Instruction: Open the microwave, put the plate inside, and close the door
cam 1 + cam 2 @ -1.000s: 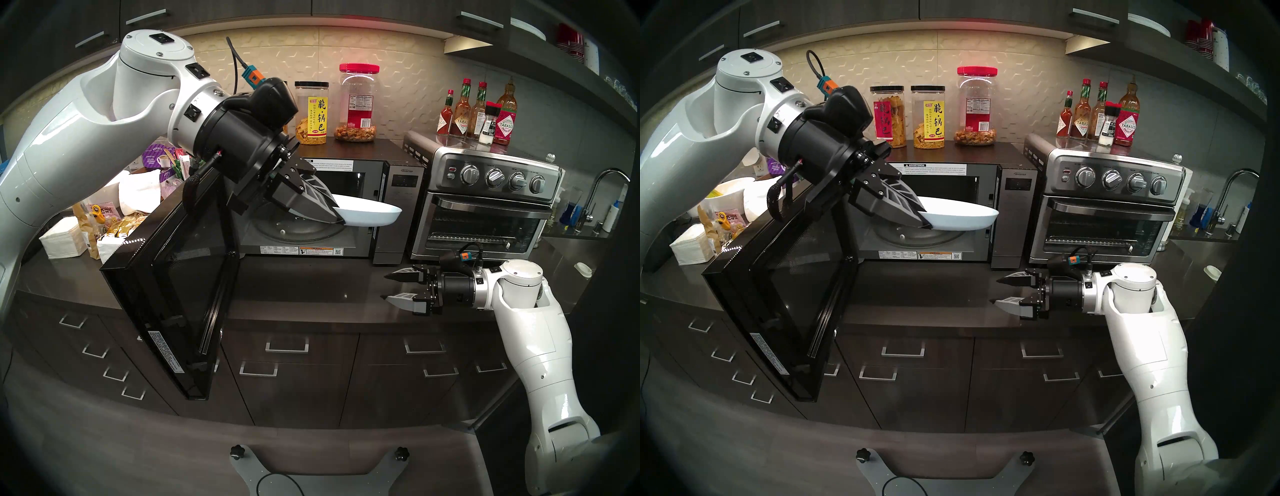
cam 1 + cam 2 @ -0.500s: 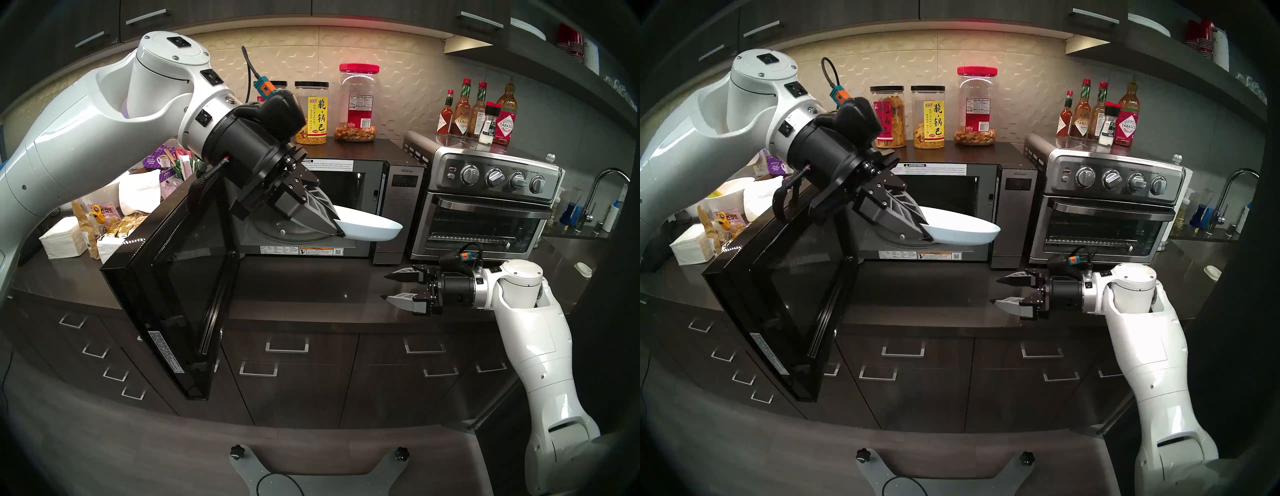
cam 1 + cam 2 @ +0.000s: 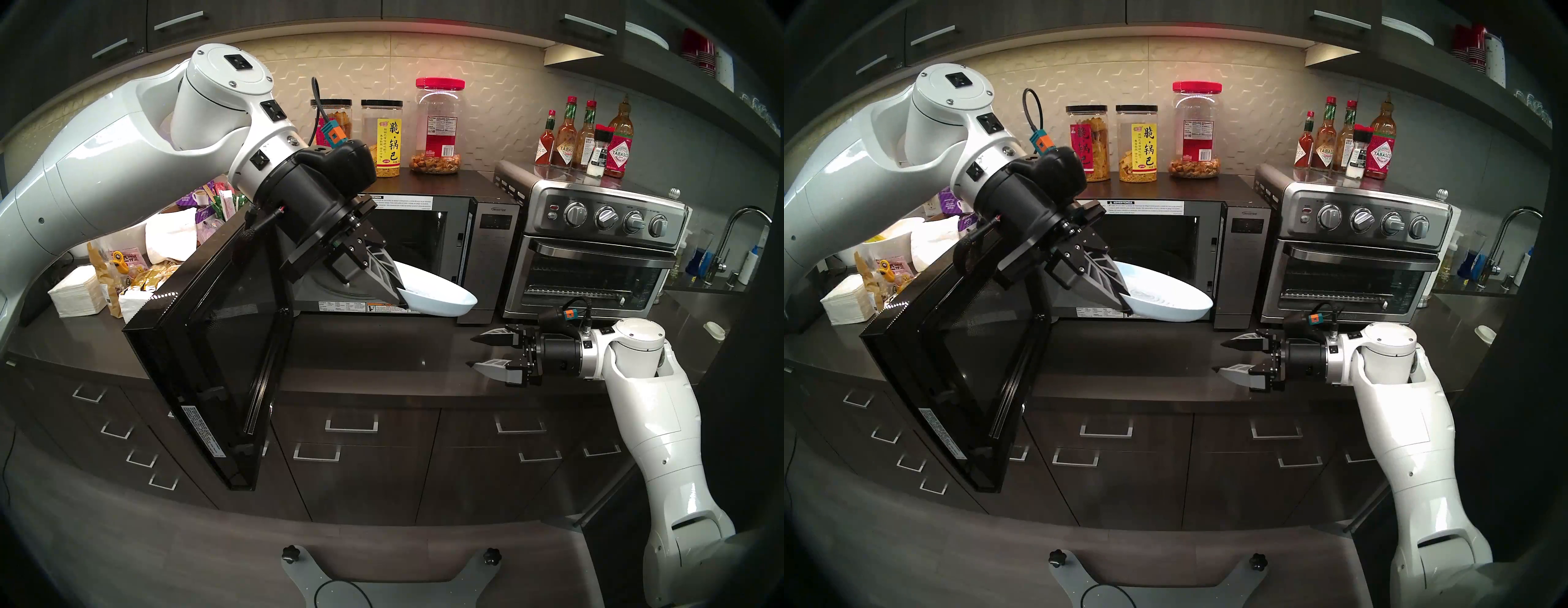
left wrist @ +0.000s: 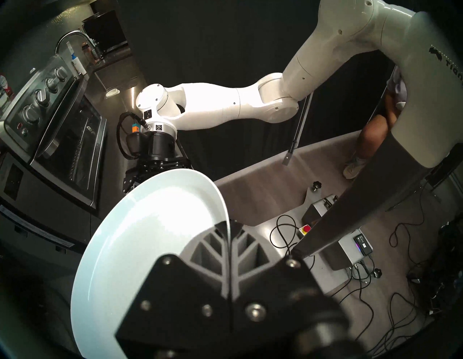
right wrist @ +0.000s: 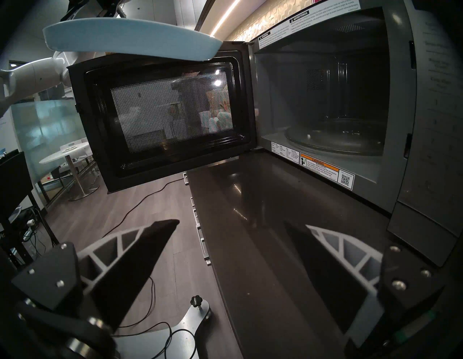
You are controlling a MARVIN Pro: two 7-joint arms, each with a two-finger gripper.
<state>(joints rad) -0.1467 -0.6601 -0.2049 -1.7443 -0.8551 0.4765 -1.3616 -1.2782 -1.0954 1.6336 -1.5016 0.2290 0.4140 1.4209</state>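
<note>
Orange "WARNING" and black "ADVERTENCIA" stickers frame the mouth of the boxy black microwave, its glossy mesh-windowed door swung open at centre left. At frame centre the left gripper pinches the smooth, round pale-blue plate before the opening. Lower right, the right gripper gapes empty above the dark surface; "TABASCO" bottles stand upper right.

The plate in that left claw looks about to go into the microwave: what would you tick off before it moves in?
1. Door swung wide: ok.
2. Left gripper shut on the plate rim: ok.
3. Glass turntable bare: ok.
4. Plate level: not ok, it tilts down toward its free edge.
5. Plate clear of the microwave lower sill: cannot tell.
6. Right gripper open and apart from the opening: ok.
</note>
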